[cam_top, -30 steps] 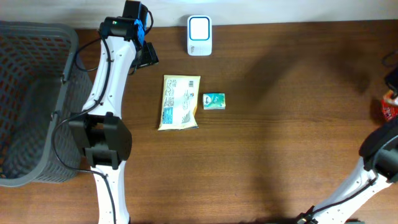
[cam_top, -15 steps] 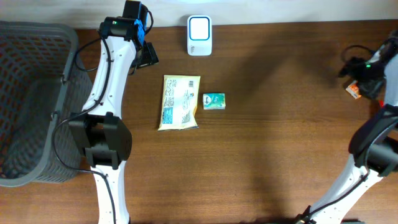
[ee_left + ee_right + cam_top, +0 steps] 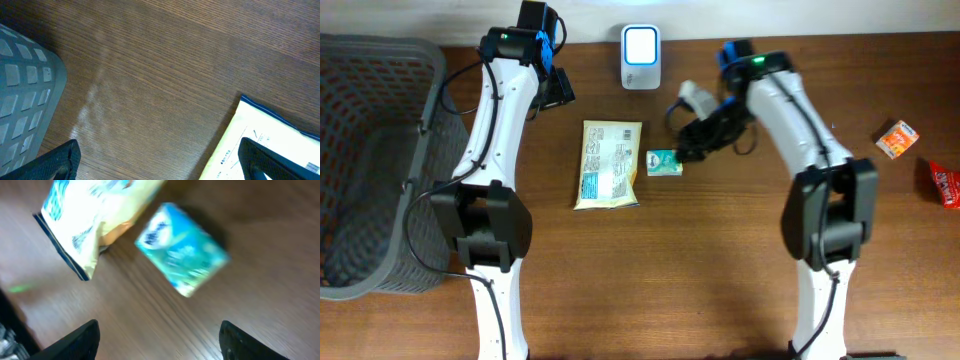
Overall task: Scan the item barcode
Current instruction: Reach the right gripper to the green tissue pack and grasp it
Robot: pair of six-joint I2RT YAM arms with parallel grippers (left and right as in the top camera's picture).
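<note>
One mover: right gripper (image 3: 686, 148) has swung from the right edge to centre, fingers spread above the teal box (image 3: 664, 162) (left gripper (image 3: 558, 92) idle, spread too), likely the next scan item.

Grey mesh basket (image 3: 370, 160) sitting at table's (image 3: 720, 280) left edge. 2 packs lying far right, slightly apart: orange pack (image 3: 897, 139), w/ red pack (image 3: 945, 184) below-right, at frame edge.

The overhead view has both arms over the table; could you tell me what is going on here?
The right end effector hovers open over the small teal box beside the yellow packet, not yet gripping it. The left end effector sits open and empty, off to the side of the white scanner.
</note>
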